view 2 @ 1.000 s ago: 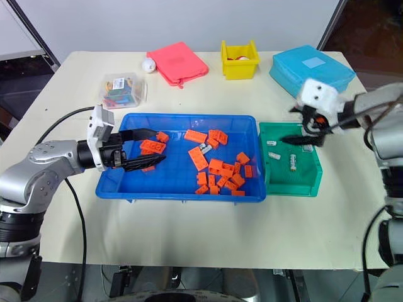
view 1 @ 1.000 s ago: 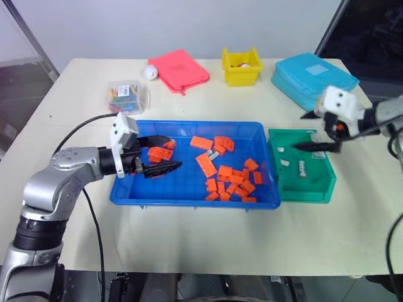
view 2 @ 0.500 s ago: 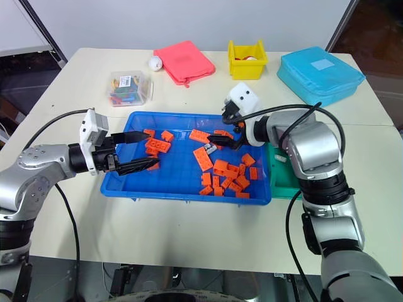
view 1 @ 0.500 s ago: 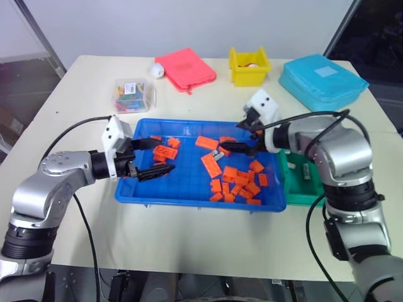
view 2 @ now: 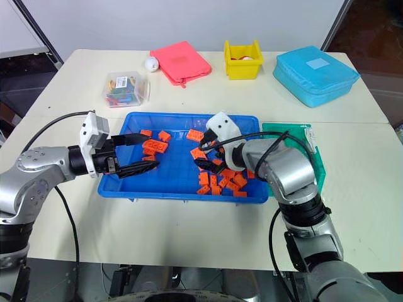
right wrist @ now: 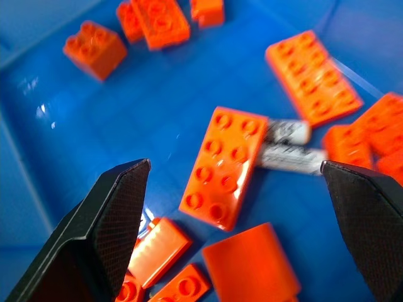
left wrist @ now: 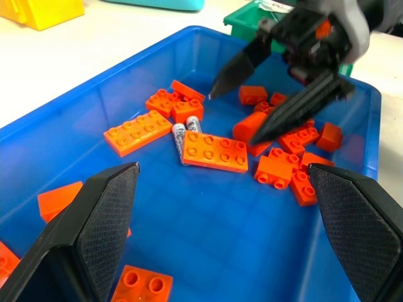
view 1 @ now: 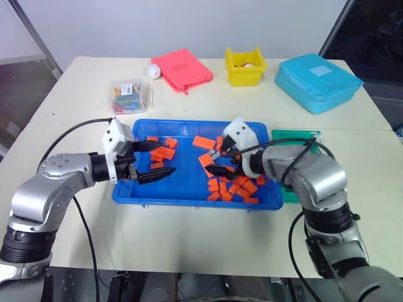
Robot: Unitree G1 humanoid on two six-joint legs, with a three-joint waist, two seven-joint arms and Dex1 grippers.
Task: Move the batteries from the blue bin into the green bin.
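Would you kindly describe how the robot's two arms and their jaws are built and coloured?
Both arms are rounded silver-grey metal shells with black joint bands. A black cable loops along each. Each wrist carries a white boxy camera block. The left gripper and right gripper each end in two black, tapered, pointed jaws with textured inner faces; the right shows a small orange part.

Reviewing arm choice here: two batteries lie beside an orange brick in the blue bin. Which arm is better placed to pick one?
Right. The right gripper hangs open just above the batteries, over the blue bin; the left gripper sits farther off.
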